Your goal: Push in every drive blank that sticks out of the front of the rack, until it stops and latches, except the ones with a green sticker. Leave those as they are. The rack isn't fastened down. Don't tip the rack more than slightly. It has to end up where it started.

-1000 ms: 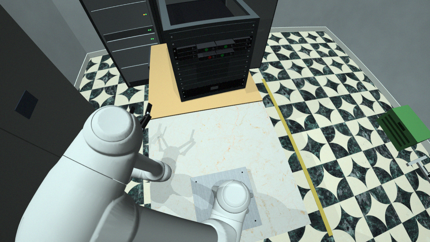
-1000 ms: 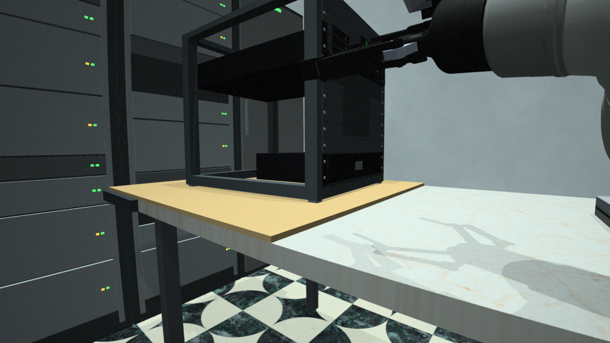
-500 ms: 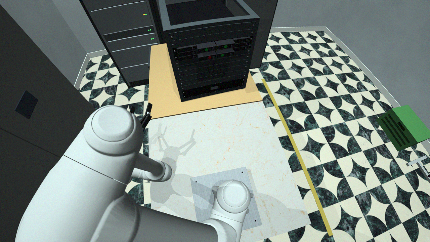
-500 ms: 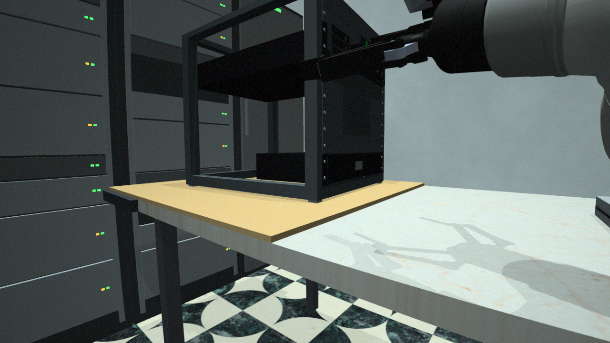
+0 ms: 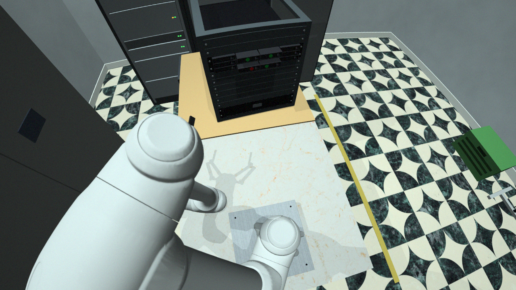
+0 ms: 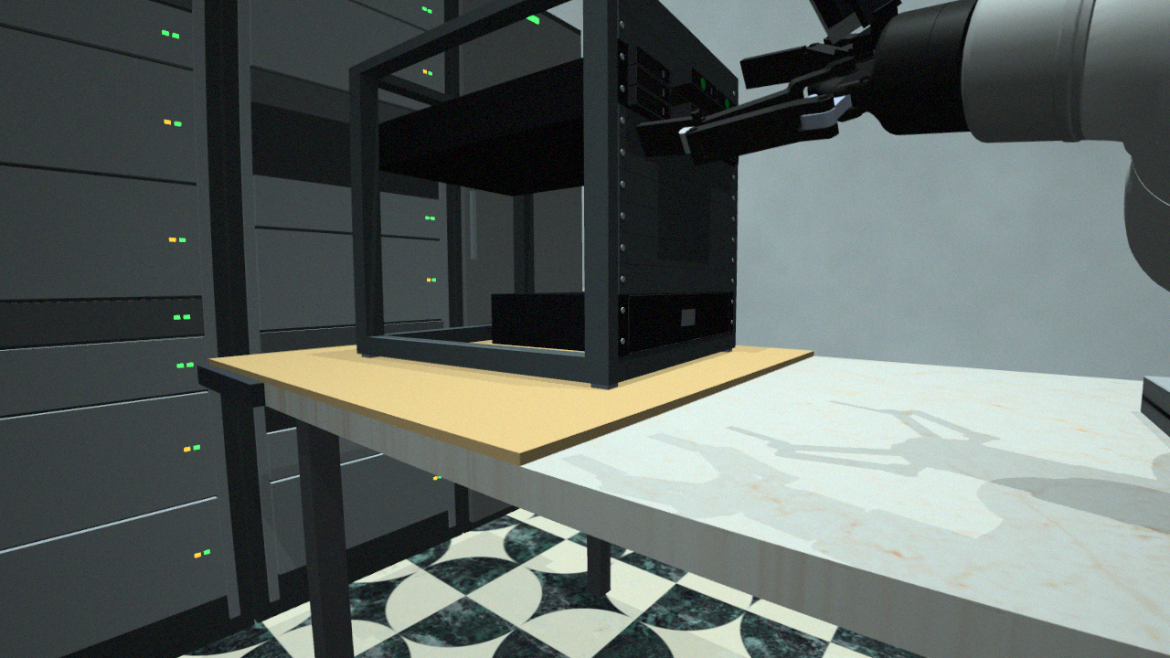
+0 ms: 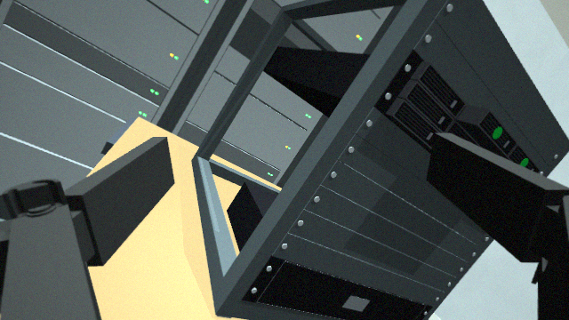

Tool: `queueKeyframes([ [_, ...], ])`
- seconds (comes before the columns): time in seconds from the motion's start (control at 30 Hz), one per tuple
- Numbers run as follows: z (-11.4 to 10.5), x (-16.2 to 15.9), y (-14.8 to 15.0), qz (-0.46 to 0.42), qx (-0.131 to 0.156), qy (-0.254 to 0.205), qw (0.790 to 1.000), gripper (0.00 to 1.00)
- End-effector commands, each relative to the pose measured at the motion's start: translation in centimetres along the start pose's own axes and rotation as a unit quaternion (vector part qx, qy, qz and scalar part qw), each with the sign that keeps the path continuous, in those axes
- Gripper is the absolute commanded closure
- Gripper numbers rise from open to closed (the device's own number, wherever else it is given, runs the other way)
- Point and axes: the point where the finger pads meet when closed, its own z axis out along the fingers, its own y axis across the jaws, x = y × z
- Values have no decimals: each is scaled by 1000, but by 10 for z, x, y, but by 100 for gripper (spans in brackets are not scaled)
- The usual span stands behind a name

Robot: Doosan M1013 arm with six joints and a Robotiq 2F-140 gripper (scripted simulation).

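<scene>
The dark open-frame rack [image 5: 252,61] stands on a tan board [image 5: 202,104] at the far end of the table. A row of drive blanks sits high on its front. Three that stick out carry green stickers [image 5: 247,58] [image 5: 270,55] [image 5: 266,65], and one carries a red sticker [image 5: 251,68]. My gripper [image 6: 703,101] is open and empty. It hangs at about the height of the drive row, in front of the rack and to its left, apart from it. In the wrist view the wide fingers frame the rack's left front post, and two green stickers [image 7: 497,132] show beside the right finger. The overhead view shows only one fingertip [image 5: 192,120].
Tall server cabinets [image 5: 147,46] stand left of and behind the rack. A dark wall panel [image 5: 32,126] is at the left. My arm's base plate [image 5: 268,234] is bolted on the marble table top. A green box [image 5: 485,151] sits on the floor at the right, past a yellow line [image 5: 355,183].
</scene>
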Motion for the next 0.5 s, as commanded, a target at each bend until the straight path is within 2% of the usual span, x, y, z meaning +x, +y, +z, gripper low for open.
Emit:
queueKeyframes([
  [0.0, 11, -11, 39, -43, 15, 11, 999, 0],
  [0.33, 36, -42, 135, -152, 50, 36, 986, 0],
  [0.4, 36, -42, 135, -152, 50, 36, 986, 0],
  [0.47, 42, -50, 158, -178, 58, 42, 981, 0],
])
